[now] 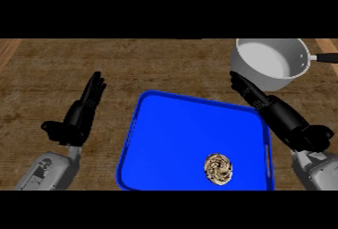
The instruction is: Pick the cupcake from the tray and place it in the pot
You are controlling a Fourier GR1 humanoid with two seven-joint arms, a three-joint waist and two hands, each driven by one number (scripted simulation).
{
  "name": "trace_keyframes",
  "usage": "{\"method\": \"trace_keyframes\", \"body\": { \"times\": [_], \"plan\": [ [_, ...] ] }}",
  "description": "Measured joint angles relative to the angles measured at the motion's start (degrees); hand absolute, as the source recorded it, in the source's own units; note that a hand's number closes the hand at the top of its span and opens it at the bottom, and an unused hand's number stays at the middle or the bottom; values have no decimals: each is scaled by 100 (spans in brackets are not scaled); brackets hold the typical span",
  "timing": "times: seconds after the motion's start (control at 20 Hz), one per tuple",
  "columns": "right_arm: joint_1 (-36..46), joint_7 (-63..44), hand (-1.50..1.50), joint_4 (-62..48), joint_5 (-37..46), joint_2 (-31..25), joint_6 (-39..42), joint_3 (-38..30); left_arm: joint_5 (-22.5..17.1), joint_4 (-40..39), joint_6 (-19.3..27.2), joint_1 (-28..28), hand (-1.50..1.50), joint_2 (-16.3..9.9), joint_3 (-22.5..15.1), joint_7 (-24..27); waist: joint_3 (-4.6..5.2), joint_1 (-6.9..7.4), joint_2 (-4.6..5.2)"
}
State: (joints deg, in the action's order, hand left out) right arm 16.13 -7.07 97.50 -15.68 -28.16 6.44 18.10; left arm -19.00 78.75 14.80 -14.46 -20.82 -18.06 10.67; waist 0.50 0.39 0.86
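Holding my right hand (277,114) with fingers straight beside the blue plastic tray (171,129), I judge it placed to reach the swirl-topped brown cupcake (218,169) near the tray's front, the grey metal pot (271,62) waiting beyond, my left hand (79,116) resting open.

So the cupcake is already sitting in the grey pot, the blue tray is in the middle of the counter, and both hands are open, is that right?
Not quite. The head view shows the cupcake lying on the blue tray, near its lower right corner, not in the grey pot. The rest holds: the tray is in the middle of the counter, and the left hand and right hand are both open.
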Motion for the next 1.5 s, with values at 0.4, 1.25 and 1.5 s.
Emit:
{"method": "trace_keyframes", "body": {
  "times": [0.4,1.25,1.5],
  "plan": [
    [653,986,-150,-274,-675,-783,1561,-972,-185,107,169,-255,0,-161,607,-146,-44,80,-88],
    [-269,4870,-150,-943,2655,-1825,1566,-920,-279,742,270,-132,0,-284,1030,-774,-53,-17,-91],
    [-303,4197,-150,-107,3193,-1931,1767,-587,-284,859,181,-91,0,-316,1152,-916,-48,-43,-102]
  ]
}}
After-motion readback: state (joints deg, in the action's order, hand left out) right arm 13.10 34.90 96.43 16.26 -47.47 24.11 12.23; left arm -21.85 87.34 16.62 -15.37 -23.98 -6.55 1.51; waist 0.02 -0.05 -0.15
